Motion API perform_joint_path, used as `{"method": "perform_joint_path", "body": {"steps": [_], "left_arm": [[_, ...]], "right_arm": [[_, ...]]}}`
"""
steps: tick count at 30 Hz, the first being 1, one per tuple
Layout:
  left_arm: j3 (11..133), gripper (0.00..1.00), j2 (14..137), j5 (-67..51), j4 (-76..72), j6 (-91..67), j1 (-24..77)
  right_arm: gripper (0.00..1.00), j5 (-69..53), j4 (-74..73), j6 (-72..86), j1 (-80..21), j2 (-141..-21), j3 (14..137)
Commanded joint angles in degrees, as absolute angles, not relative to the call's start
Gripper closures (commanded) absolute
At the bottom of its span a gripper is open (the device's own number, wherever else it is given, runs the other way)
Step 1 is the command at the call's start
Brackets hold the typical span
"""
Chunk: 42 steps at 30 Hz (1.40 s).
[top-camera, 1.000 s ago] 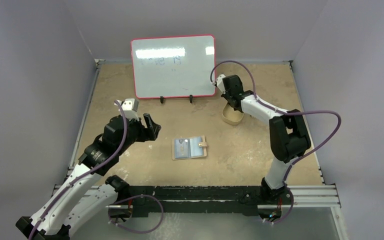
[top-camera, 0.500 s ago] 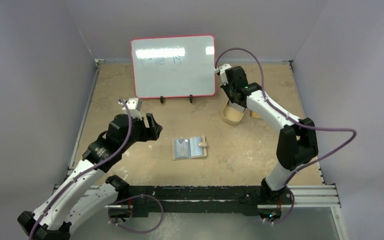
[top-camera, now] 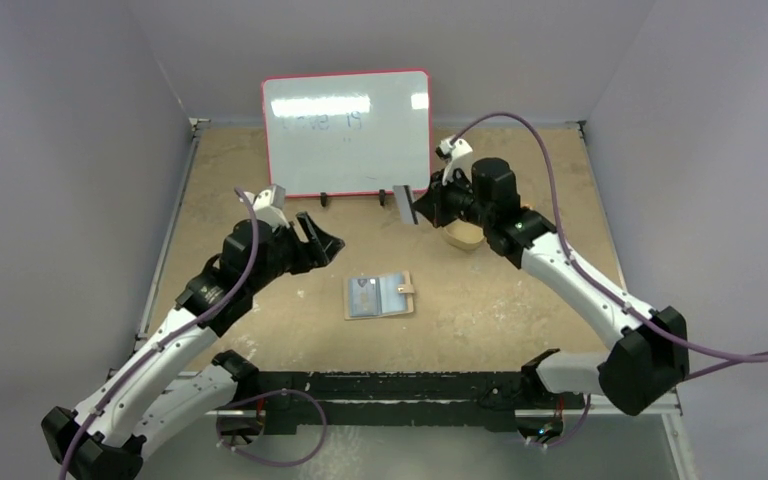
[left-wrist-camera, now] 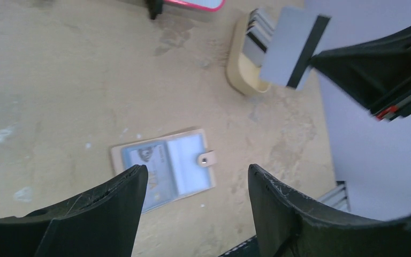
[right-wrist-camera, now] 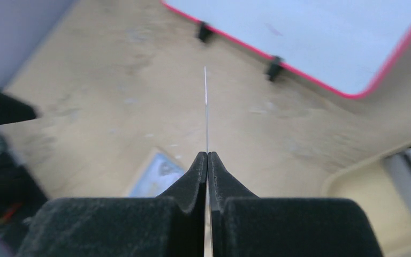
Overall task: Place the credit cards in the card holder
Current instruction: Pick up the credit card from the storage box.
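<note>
Transfer is the step in hand, I judge: the left gripper [top-camera: 322,238] hangs wide open and empty beside the open card holder [top-camera: 379,296], which lies flat mid-table. The right gripper [top-camera: 422,208] pinches one grey, black-striped credit card [top-camera: 406,203] aloft near the tan dish [top-camera: 465,236]. Next, the card's edge must meet the left gripper's fingers.

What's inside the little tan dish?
A few cards stand on edge in the dish. The card in the right gripper hides some, so their number cannot be told.

bare table [top-camera: 480,300] around card holder [top-camera: 379,296], whiteboard [top-camera: 347,133] behind
</note>
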State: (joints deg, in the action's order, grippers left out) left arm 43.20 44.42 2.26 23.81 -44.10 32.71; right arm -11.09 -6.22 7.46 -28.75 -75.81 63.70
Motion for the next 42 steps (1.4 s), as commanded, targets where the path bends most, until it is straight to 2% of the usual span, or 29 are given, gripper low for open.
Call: {"method": "perform_joint_path", "body": {"steps": [1,6,9,16,18,23,27,30,36,39,40,42], "left_arm": [[42.76,0.33,45.13,-5.62,9.69,-54.22,32.92],[43.29,0.33,46.98,-10.46,0.25,-58.21,32.95],[44.78,0.33,48.23,-12.01,-0.32,-55.97,32.96],[45.3,0.35,50.08,-20.21,-7.17,-55.15,32.94],[45.77,0.43,50.19,-20.98,-7.38,-54.77,32.96],[45.17,0.76,50.25,-22.67,-9.04,-55.44,32.94],[44.19,0.9,50.55,-23.58,-10.96,-56.05,32.96],[43.36,0.94,50.68,-23.91,-12.19,-56.41,32.96],[41.02,0.9,51.07,-25.73,-16.99,-58.99,32.94],[40.8,0.97,52.5,-27.27,-18.36,-60.1,32.91],[40.86,1.0,52.98,-27.81,-18.79,-60.46,32.95],[40.98,1.0,53.56,-27.45,-17.67,-60.26,32.91]], "right_arm": [[1.0,-27.71,15.98,24.66,-30.22,-69.08,54.94],[1.0,-32.65,36.79,39.02,-31.01,-62.25,42.23],[1.0,-33.71,46.87,46.01,-31.09,-59.19,36.29],[1.0,-40.12,62.94,57.46,-31.37,-63.2,32.85],[1.0,-40.61,65.72,59.09,-31.55,-64.26,32.33],[1.0,-39.36,67.21,59.99,-31.66,-64.91,31.21],[1.0,-39.28,66.71,59.74,-31.73,-65.2,30.89],[1.0,-39.09,66.52,59.77,-31.91,-65.45,30.6],[1.0,-38.85,66.18,60.03,-31.99,-66.36,30.54],[1.0,-38.8,65.58,60.08,-32.0,-67.06,30.8],[0.99,-38.84,65.57,59.96,-32.04,-67.3,30.89],[0.92,-38.57,65.04,59.37,-31.99,-67.45,31.09]]}}
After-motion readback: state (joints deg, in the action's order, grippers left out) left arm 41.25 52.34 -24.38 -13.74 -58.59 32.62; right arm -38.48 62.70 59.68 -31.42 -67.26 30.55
